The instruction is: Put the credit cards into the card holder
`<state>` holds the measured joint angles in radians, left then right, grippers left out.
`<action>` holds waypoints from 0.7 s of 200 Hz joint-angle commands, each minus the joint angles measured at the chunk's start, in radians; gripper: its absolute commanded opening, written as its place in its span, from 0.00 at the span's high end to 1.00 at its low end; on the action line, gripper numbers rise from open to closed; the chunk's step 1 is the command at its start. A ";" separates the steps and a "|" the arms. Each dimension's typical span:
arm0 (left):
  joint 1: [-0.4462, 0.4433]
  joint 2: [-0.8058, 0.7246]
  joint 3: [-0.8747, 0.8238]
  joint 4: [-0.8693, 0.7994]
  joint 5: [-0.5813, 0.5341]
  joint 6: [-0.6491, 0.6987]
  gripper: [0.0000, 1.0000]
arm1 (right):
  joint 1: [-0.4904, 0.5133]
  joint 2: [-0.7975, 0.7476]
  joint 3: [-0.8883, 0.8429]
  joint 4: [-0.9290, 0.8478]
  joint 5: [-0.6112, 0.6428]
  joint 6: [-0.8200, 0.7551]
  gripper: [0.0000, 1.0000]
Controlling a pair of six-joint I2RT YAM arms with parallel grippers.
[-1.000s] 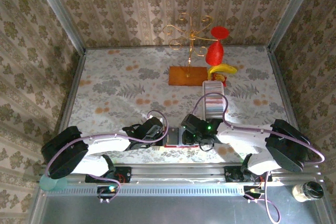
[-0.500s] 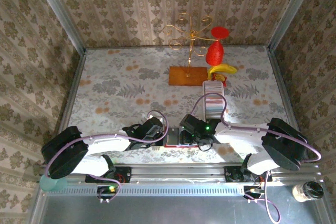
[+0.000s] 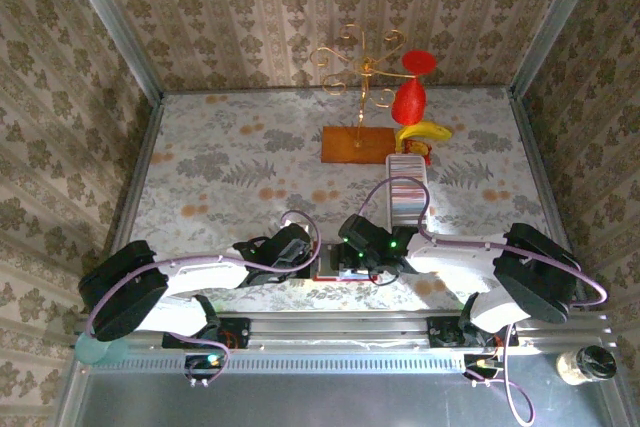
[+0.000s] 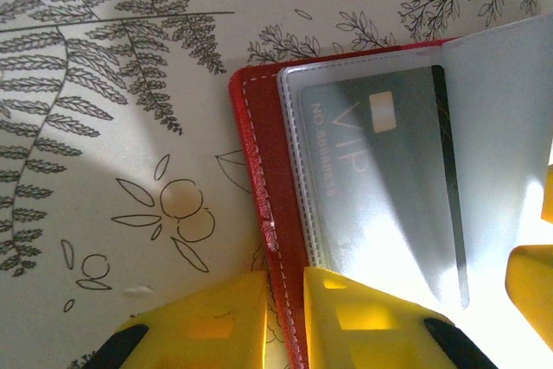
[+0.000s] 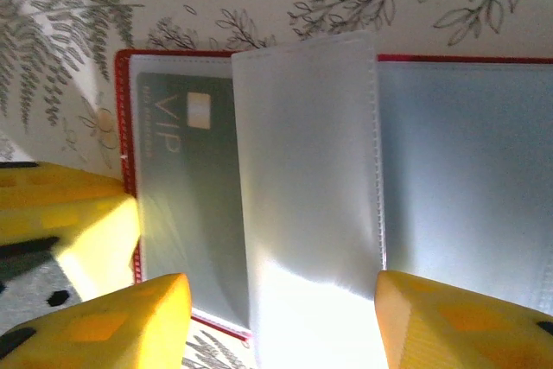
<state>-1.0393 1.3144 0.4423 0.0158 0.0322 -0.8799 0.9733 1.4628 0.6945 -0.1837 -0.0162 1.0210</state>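
The red card holder point(image 4: 259, 153) lies open on the floral tablecloth at the near edge, between both arms point(image 3: 330, 265). A grey VIP card point(image 4: 380, 179) sits inside its left clear pocket point(image 5: 186, 196). My left gripper point(image 4: 285, 278) is shut on the holder's red stitched left edge. My right gripper point(image 5: 281, 300) hangs open just above the holder, and a loose clear pocket flap point(image 5: 307, 170) stands between its yellow fingers point(image 5: 130, 317). The other credit cards point(image 3: 407, 202) stand in a row in the long white tray point(image 3: 405, 158) behind the right gripper point(image 3: 350, 255).
An orange-brown stand base point(image 3: 358, 143) with a gold wire stand point(image 3: 358, 62) is at the back centre. A red goblet hangs upside down from the stand, and a yellow banana point(image 3: 423, 131) sits just behind the tray. Patterned walls close in the table on three sides.
My right gripper has opened wider and shifted slightly left over the holder. The left gripper has kept its hold on the red edge.
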 commanded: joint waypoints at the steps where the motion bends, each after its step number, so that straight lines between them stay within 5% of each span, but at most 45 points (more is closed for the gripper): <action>1: -0.008 -0.022 -0.022 -0.004 -0.001 -0.020 0.81 | 0.007 0.001 -0.008 0.059 -0.020 0.034 0.41; 140: -0.011 -0.129 -0.068 -0.042 -0.080 -0.031 0.76 | 0.022 0.033 -0.038 0.265 -0.074 0.100 0.42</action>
<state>-1.0405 1.2194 0.3950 0.0296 0.0021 -0.9051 0.9817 1.4811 0.6655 0.0223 -0.0795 1.0958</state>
